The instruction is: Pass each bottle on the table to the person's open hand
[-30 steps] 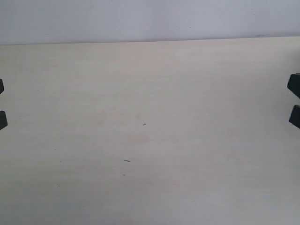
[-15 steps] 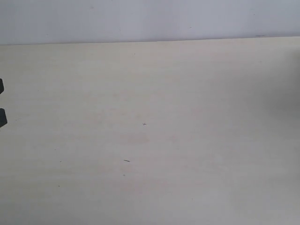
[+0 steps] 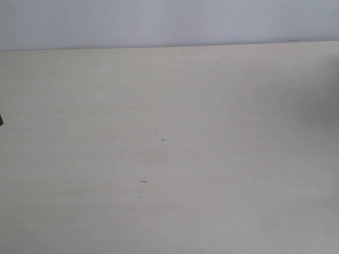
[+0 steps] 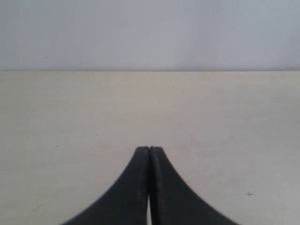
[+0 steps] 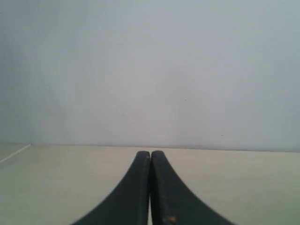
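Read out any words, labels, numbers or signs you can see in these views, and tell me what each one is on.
None: no view shows any readable text or label.
The table bears only a few tiny dark specks, not writing.
The wall is plain.
The left gripper and right gripper are plain black, unmarked.

You get no text, label, brand, number or sign to read in any view; the wide, flat, pale cream bench (image 3: 169,95) carries only faint grain and tiny dark specks (image 3: 143,181).
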You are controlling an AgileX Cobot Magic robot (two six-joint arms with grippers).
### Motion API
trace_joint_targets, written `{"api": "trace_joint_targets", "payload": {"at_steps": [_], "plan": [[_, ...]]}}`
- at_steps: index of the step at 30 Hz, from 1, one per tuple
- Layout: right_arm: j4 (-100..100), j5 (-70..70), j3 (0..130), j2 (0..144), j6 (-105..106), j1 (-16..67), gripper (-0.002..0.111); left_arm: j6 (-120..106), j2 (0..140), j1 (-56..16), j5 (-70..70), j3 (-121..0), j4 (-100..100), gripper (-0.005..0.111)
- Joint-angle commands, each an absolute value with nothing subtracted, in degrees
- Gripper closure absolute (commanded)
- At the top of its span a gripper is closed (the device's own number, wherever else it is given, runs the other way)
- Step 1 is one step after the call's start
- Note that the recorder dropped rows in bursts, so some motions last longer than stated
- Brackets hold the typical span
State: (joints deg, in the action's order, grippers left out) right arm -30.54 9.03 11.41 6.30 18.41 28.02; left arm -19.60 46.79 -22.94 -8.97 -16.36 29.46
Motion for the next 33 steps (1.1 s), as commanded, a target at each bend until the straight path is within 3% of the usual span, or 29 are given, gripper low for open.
{"api": "trace_joint_targets", "payload": {"at_steps": [1, 33], "plan": [[-33.0, 12.0, 11.2, 4.8, 18.8, 28.0, 0.108, -19.2, 46.7, -22.8, -7.7, -16.0, 29.2, 0.107], [-33.1, 13.8, 11.2, 4.8, 18.8, 28.0, 0.108, -18.8, 46.7, -22.8, -5.4, -16.0, 29.1, 0.107]]}}
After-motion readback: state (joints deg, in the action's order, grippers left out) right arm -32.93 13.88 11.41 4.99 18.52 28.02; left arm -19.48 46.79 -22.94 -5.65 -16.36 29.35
